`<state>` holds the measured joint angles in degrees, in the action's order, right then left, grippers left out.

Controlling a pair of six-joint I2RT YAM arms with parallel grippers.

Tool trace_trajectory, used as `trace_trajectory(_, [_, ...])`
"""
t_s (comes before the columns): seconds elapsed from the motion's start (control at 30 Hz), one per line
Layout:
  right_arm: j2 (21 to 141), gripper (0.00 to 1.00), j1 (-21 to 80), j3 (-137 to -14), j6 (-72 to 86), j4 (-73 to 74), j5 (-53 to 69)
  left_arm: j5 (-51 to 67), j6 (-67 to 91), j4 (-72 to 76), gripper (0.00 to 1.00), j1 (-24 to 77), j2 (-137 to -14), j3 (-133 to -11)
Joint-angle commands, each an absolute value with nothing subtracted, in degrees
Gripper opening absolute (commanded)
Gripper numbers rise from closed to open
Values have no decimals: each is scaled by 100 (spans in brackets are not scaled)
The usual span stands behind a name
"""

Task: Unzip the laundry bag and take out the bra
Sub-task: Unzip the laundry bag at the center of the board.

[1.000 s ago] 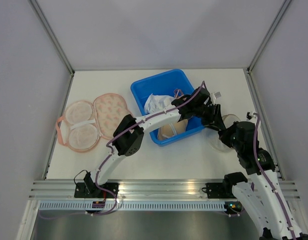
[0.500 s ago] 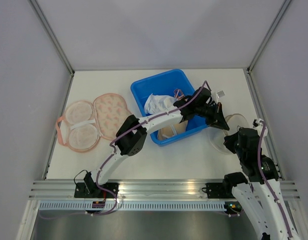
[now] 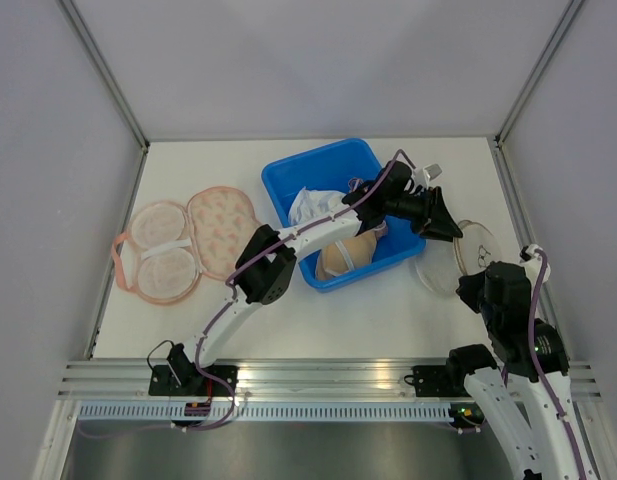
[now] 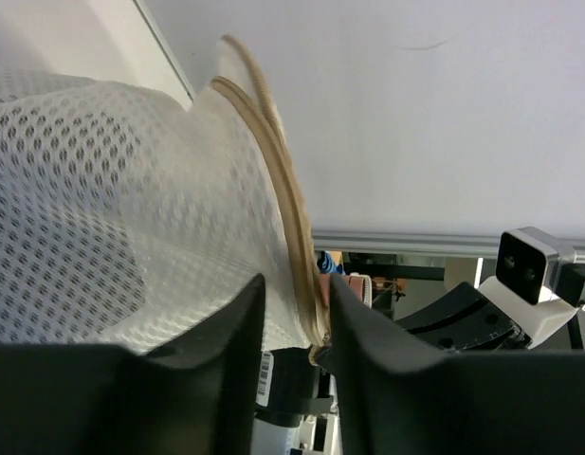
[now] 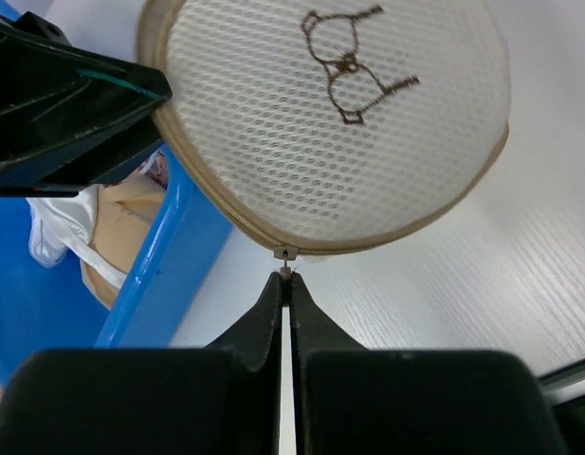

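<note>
The laundry bag (image 3: 463, 258) is a round white mesh pouch with beige trim, held up above the table right of the blue bin. My left gripper (image 3: 443, 225) reaches over the bin to the bag's rim. In the left wrist view the mesh (image 4: 83, 190) and trim fill the gap of the left gripper (image 4: 294, 284), which is partly open around the rim. My right gripper (image 5: 285, 277) is shut on the small metal zipper pull (image 5: 285, 254) at the near edge of the laundry bag (image 5: 339, 123). The zip looks closed there. The bra is hidden; nothing shows through the mesh.
A blue bin (image 3: 288, 180) holds a white cloth (image 3: 313, 208) and a beige item (image 3: 343, 260), with my left arm stretched across it. A pink two-cupped padded piece (image 3: 183, 245) lies at the table's left. Frame posts and walls bound the table.
The left gripper moved toward the far side, onto the bag's rim, and the bag shifted right. The right arm drew back toward the near right, still gripping the zipper pull.
</note>
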<state>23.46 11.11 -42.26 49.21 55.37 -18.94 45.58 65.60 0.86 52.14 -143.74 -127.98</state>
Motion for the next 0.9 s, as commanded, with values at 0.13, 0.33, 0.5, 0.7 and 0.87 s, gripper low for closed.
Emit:
trace_trajectory(0.13, [2373,0,1116,-4184,5062,5177,-1643,4035,5978,-771,59,5168,-13747,-12972])
trace_trajectory(0.33, [2776,0,1116,-4175,5019,4720,-1433,3087,5037,-1958,65,5150,-12887,-12650])
trace_trajectory(0.5, [2830,0,1116,-4105,4983,4430,-1336,2857,4738,-2223,65,5255,-12314,-11849])
trace_trajectory(0.7, [2795,0,1116,-4139,4913,4403,-1266,2970,4885,-2417,64,5528,-12445,-11733])
trace_trajectory(0.87, [2760,1,1116,-4140,4878,4368,-1195,3516,5062,-2408,63,5704,-13042,-12392])
